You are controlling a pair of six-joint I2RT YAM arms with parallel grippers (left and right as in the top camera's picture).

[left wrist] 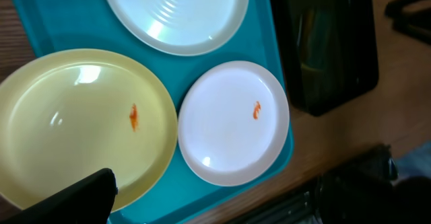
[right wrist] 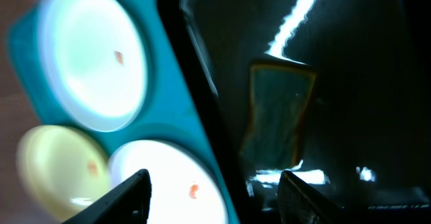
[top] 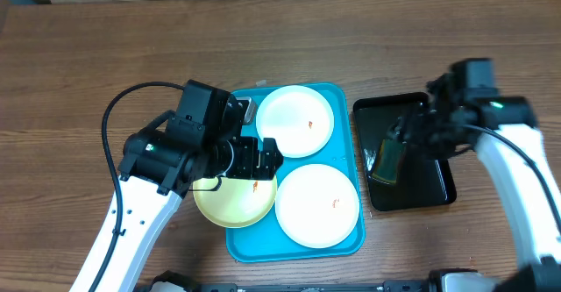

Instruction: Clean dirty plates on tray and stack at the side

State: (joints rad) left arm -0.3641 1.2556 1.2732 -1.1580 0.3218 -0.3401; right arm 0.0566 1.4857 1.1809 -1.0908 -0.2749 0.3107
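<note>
The turquoise tray (top: 254, 244) holds three plates. A white plate (top: 295, 121) lies at the back and another white plate (top: 317, 204) at the front right. A pale yellow-green plate (top: 230, 206) lies at the front left. Each has a small orange stain at its centre. My left gripper (top: 263, 159) hovers open over the yellow-green plate's (left wrist: 74, 123) right edge; both fingers show in the left wrist view, the right one against a dark background. My right gripper (right wrist: 214, 177) is open above the black tray (top: 421, 117), with a green-yellow sponge (right wrist: 279, 113) just ahead of its fingers.
The glossy black tray (right wrist: 350, 62) stands to the right of the turquoise tray (right wrist: 161, 83), almost touching it, and the sponge (top: 386, 162) lies in its left half. Bare wooden table (top: 105, 55) surrounds both trays.
</note>
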